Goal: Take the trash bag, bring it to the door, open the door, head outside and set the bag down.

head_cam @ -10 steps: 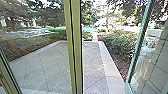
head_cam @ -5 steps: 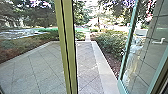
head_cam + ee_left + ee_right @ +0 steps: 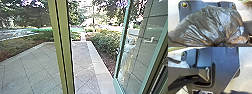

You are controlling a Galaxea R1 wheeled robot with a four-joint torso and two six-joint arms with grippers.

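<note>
The left end effector [image 3: 219, 43] is grasping the trash bag [image 3: 209, 26] by its gathered neck, the bag is bulging over the robot's dark plate [image 3: 196, 7], and the right end effector is leaving me unable to tell its state.

Bright daylight burns nearly white through the leafy green trees [image 3: 77, 15] at twelve o'clock, with violet fringing towards one o'clock; the grey tiled stone paving [image 3: 35, 67] lies in softer shade. White glints streak the crinkled black plastic trash bag [image 3: 209, 25]; pale grey ground [image 3: 246, 65] glares.
</note>
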